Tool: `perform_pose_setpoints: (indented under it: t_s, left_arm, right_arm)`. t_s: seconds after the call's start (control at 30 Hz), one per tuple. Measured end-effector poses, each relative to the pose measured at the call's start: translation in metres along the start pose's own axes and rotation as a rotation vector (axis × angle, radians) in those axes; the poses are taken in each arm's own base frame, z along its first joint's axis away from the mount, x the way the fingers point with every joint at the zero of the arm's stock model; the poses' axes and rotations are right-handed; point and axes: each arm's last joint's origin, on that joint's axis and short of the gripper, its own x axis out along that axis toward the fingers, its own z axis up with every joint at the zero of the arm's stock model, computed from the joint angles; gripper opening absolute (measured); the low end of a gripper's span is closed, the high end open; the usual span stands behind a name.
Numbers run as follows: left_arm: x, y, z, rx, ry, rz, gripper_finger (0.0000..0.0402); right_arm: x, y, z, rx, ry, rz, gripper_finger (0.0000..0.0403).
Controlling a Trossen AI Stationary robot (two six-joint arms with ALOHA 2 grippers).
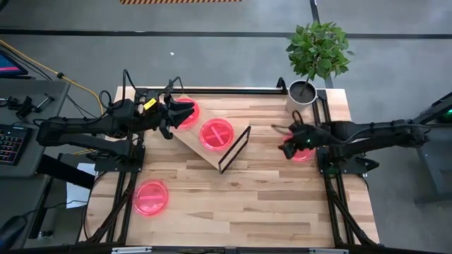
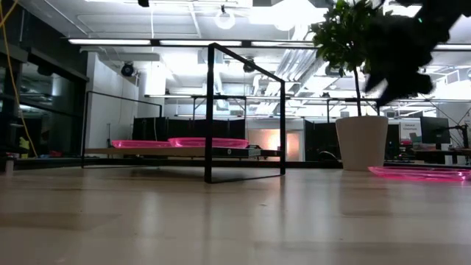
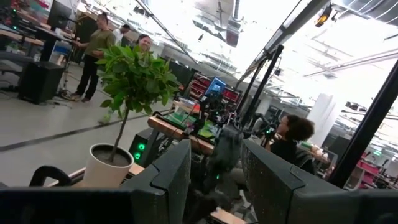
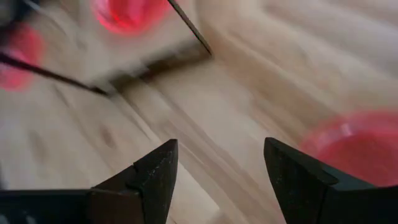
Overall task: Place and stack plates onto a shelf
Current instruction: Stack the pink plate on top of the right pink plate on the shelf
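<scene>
Table: butcher-block top fills the centre of the high view; a potted plant stands at its upper right corner.

Shelf: light wood board on a black frame, upper centre-left of the high view, long axis running diagonally from upper left to lower right. In the low view the board sits raised just above the table, with the black frame rising over its right end.

Left arm: reaches in from the left edge of the high view, roughly level, wrist at the shelf's upper left end. Left gripper is well above the plate on the shelf corner, not touching it. In the left wrist view its jaws stand parted with nothing between them.

Right arm: extends in from the right edge of the high view, forearm nearly horizontal. Right gripper hovers over the right-hand plate, which lies flat on the table and is mostly hidden under the wrist. In the right wrist view the jaws are wide apart and empty, and that plate lies beyond the fingers.

Other plates: one lies flat mid-shelf, pale bar mark slanting; one lies on the table at lower left, well apart from both grippers.
</scene>
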Motion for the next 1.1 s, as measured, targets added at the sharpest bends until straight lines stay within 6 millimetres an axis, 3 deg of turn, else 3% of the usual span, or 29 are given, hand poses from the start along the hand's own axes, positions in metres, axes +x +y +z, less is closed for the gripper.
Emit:
perform_pose_setpoints:
  t_s: [0.27,0.53,0.77,0.9,1.03,1.1]
  left_arm:
    - [0.0,0.0,0.0,-0.014,0.002,0.006,0.0131]
    - [0.0,0.002,-0.001,-0.008,-0.007,0.043,0.0131]
    - [0.0,0.002,0.0,0.004,-0.014,0.06,0.0131]
    - [0.0,0.002,0.0,0.005,-0.018,0.069,0.0131]
    - [0.0,0.003,0.0,0.005,-0.03,0.099,0.0131]
    - [0.0,0.004,0.001,0.005,-0.046,0.135,0.0131]
  right_arm:
    - [0.039,-0.005,-0.026,0.031,0.236,-0.249,0.0222]
    - [0.082,-0.001,-0.035,0.082,0.248,-0.42,0.0222]
    - [0.101,-0.006,-0.042,0.115,0.257,-0.558,0.0214]
    - [0.109,-0.008,-0.046,0.12,0.272,-0.603,0.0168]
    - [0.113,-0.007,-0.047,0.12,0.293,-0.609,0.0052]
    - [0.111,-0.007,-0.046,0.104,0.299,-0.6,0.0016]
